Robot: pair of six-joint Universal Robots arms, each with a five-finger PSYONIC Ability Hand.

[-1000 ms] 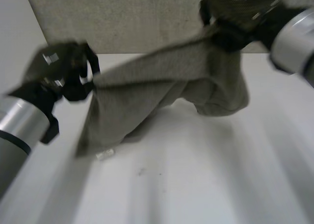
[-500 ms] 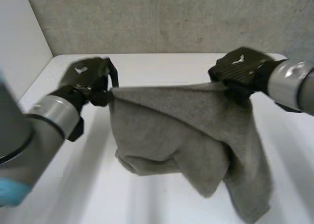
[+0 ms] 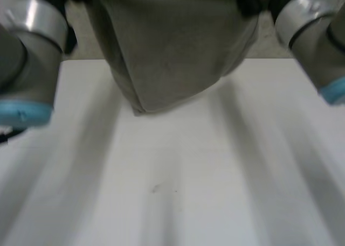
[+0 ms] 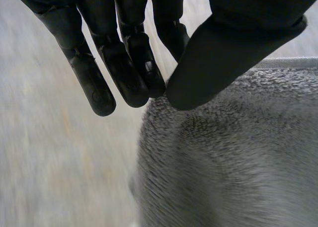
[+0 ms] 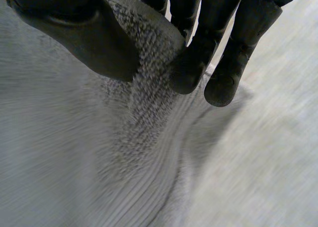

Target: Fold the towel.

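The towel [image 3: 172, 52] hangs high over the far side of the table [image 3: 226, 192], with its lower point dangling. The left hand [image 4: 223, 53] pinches one top corner between thumb and fingers, and the right hand [image 5: 74, 38] pinches the other the same way. To my eye the smart move now is firm pinches, a level and taut top edge, and the hem laid down first.
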